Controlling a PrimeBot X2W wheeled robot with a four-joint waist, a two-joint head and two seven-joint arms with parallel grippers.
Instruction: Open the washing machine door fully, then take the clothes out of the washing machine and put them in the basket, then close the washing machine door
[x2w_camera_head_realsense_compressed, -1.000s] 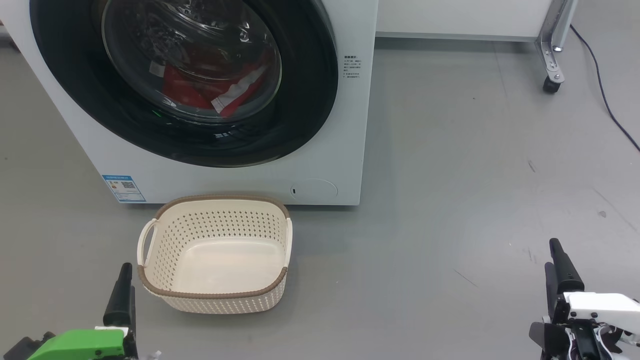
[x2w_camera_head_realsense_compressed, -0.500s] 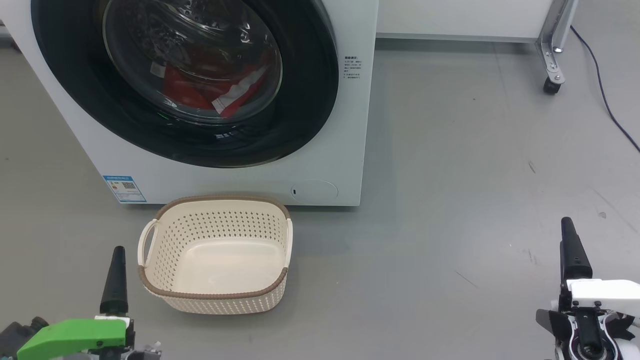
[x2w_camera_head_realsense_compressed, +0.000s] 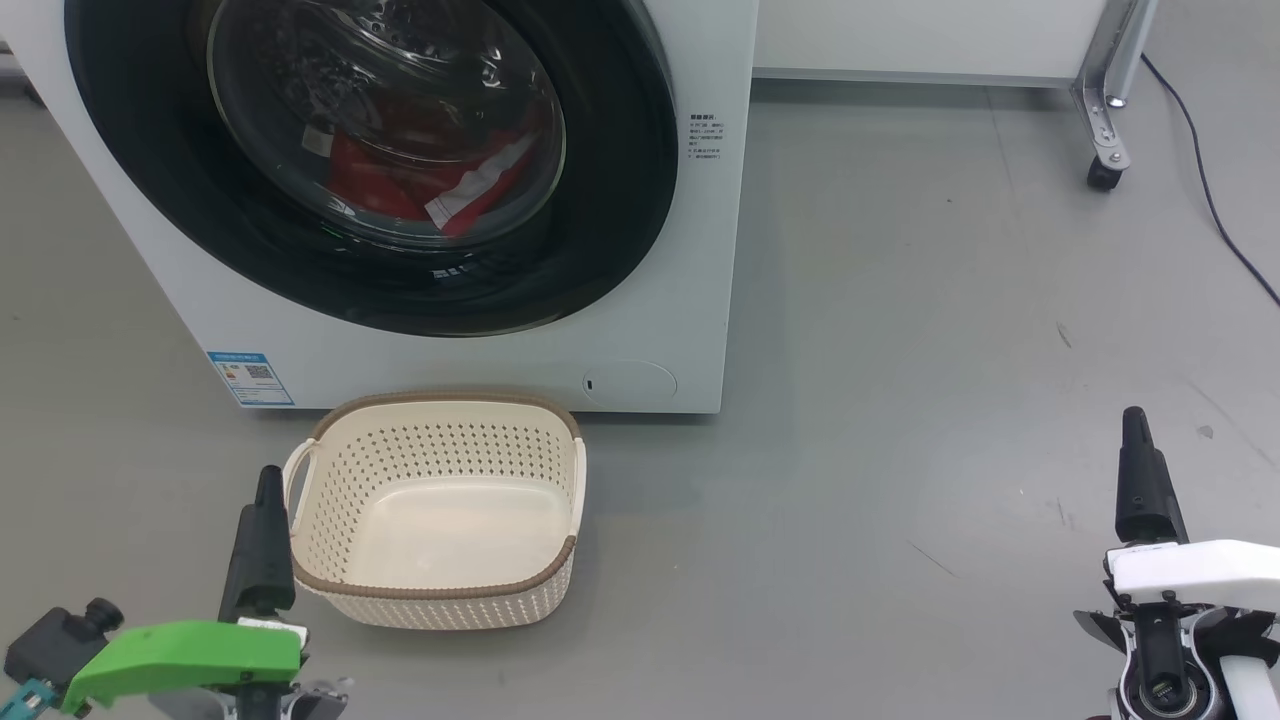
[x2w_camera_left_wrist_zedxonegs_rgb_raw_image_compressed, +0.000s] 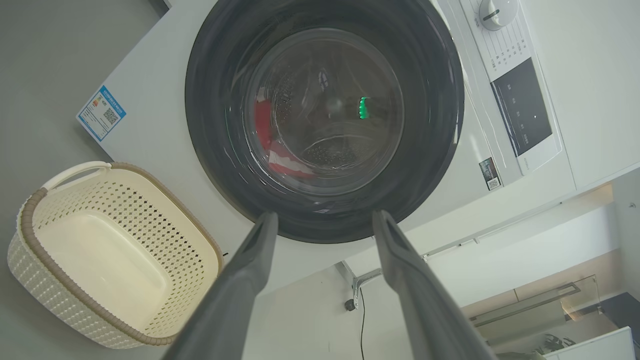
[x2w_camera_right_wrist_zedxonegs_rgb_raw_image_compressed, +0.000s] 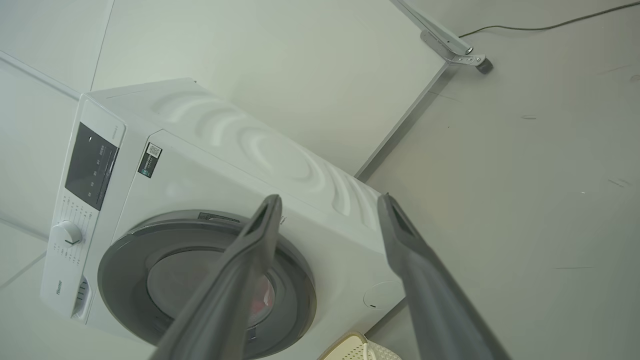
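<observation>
The white washing machine (x2w_camera_head_realsense_compressed: 690, 300) stands at the upper left with its door (x2w_camera_head_realsense_compressed: 620, 200) shut, black rim flush to the front. Red clothes (x2w_camera_head_realsense_compressed: 400, 185) with a white stripe lie in the drum behind the glass. On the floor right in front stands the cream basket (x2w_camera_head_realsense_compressed: 430, 587), nothing in it. My left gripper (x2w_camera_head_realsense_compressed: 262, 540) is open just left of the basket's left handle; in the left wrist view, left gripper (x2w_camera_left_wrist_zedxonegs_rgb_raw_image_compressed: 325, 215) points at the door (x2w_camera_left_wrist_zedxonegs_rgb_raw_image_compressed: 430, 125) from a distance. My right gripper (x2w_camera_head_realsense_compressed: 1140, 480) is open, far right over bare floor, and right gripper (x2w_camera_right_wrist_zedxonegs_rgb_raw_image_compressed: 330, 197) faces the machine (x2w_camera_right_wrist_zedxonegs_rgb_raw_image_compressed: 225, 145).
A metal frame leg on a caster (x2w_camera_head_realsense_compressed: 1105, 170) and a dark cable (x2w_camera_head_realsense_compressed: 1210, 190) sit at the far right. A white panel (x2w_camera_head_realsense_compressed: 900, 35) runs along the back. Open grey floor (x2w_camera_head_realsense_compressed: 950, 350) lies right of the machine.
My left gripper has moved forward and right, up to the basket's left handle. My right gripper has moved forward a little. Door, clothes and basket are as before.
</observation>
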